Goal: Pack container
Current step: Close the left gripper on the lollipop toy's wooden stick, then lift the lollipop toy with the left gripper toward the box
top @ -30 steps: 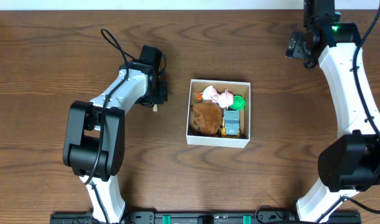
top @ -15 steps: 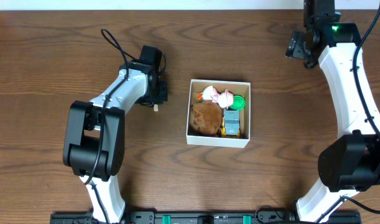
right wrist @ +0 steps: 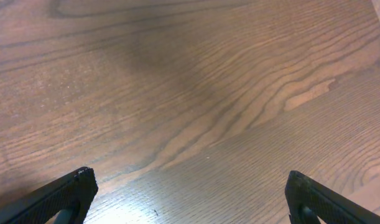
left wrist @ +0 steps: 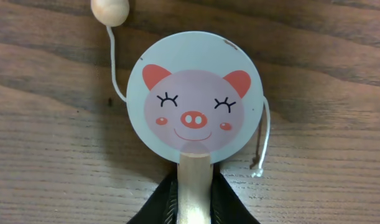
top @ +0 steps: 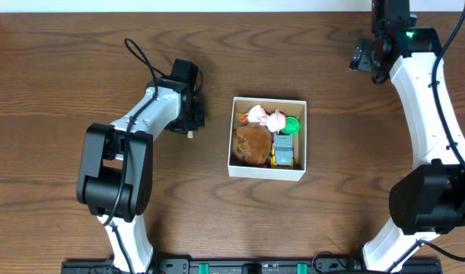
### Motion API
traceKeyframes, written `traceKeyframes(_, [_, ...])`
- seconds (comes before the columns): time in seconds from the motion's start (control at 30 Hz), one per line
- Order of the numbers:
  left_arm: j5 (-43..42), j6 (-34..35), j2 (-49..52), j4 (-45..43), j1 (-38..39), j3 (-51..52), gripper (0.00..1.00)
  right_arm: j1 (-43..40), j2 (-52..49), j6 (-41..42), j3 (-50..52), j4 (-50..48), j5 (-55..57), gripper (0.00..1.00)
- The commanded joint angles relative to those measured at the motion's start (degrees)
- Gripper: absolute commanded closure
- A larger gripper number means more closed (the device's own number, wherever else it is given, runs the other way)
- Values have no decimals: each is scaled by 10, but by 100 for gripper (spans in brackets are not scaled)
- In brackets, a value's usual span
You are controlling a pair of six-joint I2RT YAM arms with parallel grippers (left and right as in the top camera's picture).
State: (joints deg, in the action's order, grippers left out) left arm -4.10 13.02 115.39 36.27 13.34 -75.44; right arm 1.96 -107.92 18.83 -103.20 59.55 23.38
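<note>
Grip set on the pig rattle (left wrist: 194, 102), lift not yet begun
The left gripper (left wrist: 191, 199) stays clamped on its handle, hardly shifted; the container (top: 267, 173) waits mid-bench, part filled. The right gripper (right wrist: 190, 194) gapes empty near the far-right corner.

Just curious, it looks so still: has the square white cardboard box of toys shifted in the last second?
No. The square white cardboard box sits where it did, measured against the wooden table's grain.
</note>
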Motion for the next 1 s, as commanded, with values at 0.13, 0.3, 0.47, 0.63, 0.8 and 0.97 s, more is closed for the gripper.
traceKeyframes(0.13, [1,-7,3,1,1,7,94,-5,8,-5,-9,0,3,1])
traceKeyframes(0.3, [1,-8,-17,2,0,1,94,-5,8,-5,-9,0,3,1])
traceKeyframes(0.47, [1,-8,-61,1,-3,-5,94,-5,8,-5,-9,0,3,1])
traceKeyframes(0.63, [0,-8,-121,0,-3,-7,94,-5,8,-5,-10,0,3,1])
traceKeyframes(0.8, [-45,-8,-189,-8,-2,-7,94,-5,8,-5,-9,0,3,1])
traceKeyframes(0.97, [-173,-8,-231,-41,-2,-7,94,-5,8,-5,-9,0,3,1])
